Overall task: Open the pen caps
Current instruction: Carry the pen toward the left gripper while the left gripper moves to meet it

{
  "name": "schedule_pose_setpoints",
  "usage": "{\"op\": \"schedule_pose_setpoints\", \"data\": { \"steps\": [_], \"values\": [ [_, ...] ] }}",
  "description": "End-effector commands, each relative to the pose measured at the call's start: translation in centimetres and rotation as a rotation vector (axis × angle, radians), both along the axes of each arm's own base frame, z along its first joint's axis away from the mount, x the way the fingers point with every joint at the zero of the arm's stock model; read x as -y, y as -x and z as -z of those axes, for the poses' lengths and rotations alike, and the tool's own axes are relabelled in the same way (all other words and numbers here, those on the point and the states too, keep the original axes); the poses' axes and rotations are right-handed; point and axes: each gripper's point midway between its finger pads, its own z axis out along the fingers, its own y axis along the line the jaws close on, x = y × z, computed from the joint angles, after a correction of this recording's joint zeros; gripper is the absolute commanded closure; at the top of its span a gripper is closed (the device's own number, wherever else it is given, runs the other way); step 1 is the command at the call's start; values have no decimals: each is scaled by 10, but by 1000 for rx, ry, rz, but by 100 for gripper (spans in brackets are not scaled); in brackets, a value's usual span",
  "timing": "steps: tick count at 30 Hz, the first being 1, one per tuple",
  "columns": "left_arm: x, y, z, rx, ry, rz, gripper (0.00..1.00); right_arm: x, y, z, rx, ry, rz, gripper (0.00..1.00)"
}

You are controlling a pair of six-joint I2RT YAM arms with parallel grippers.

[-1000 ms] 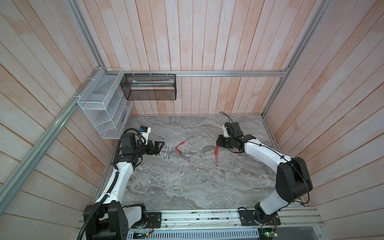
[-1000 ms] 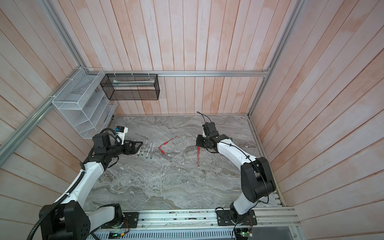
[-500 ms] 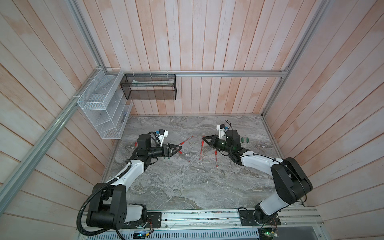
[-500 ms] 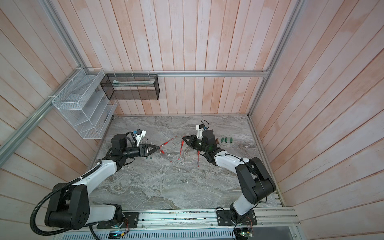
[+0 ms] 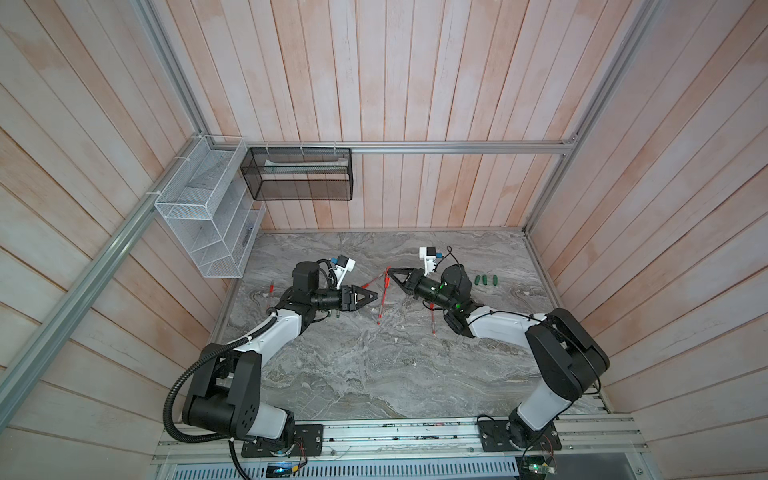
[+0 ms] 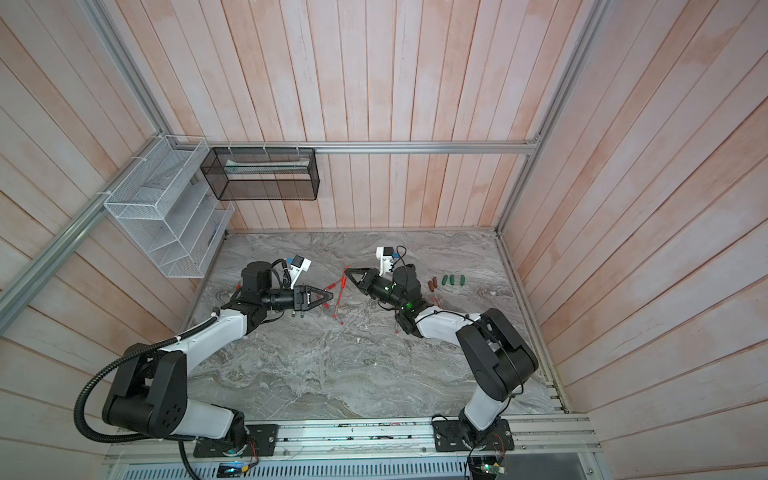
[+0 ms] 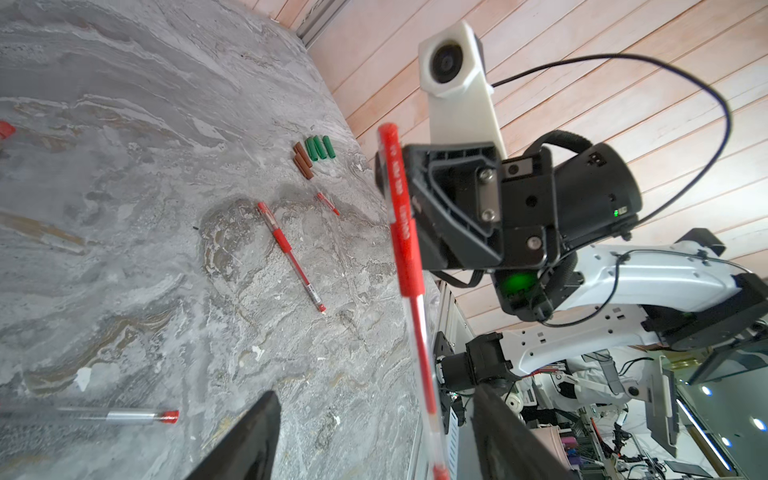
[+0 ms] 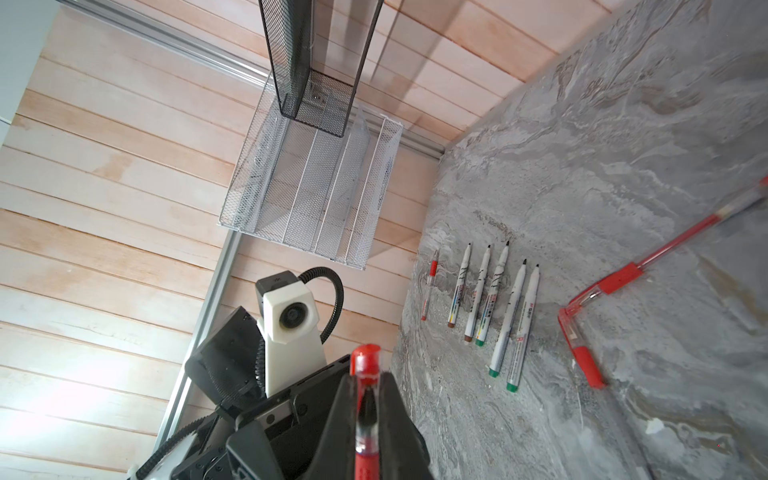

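Facing the left gripper (image 5: 376,296) over the table (image 5: 374,374) in both top views, the right gripper (image 5: 389,271) carries a red pen (image 5: 380,309) slanting toward it. In the left wrist view, the left fingers (image 7: 249,440) stand apart either side of the clear barrel (image 7: 428,374); the cap (image 7: 392,166) sits at the far end. In the right wrist view, the right fingers (image 8: 336,424) are clamped on that capped end. Uncapping seems in hand: next, the left fingers must close on the barrel and pull straight away.

soft even light, wide-angle edge distortion
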Motion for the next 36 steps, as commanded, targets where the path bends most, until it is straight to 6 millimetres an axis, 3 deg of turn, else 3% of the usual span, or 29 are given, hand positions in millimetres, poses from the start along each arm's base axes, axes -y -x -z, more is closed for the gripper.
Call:
{"op": "schedule_pose_setpoints", "data": {
  "steps": [1,7,12,16,19,24,30,36],
  "values": [
    [9,1,-15,22,37,64,33,-9,1,-15,25,-57,-15,90],
    [13,0,-10,1,34,73,58,-18,4,-21,40,-65,-35,90],
    [18,4,-7,-2,30,87,64,-20,6,-21,45,-63,-34,90],
    [19,5,-9,-5,24,88,77,-20,6,-22,43,-69,-33,90],
    [20,7,-8,1,25,89,81,-20,8,-22,56,-61,-37,90],
    [18,9,-8,22,5,89,96,-20,7,-24,65,-53,-44,80],
    [17,16,-8,47,10,105,100,-24,8,-12,51,-24,-70,72],
    [17,19,-6,46,17,111,100,-24,5,-11,57,-15,-73,78]
  ]
}}
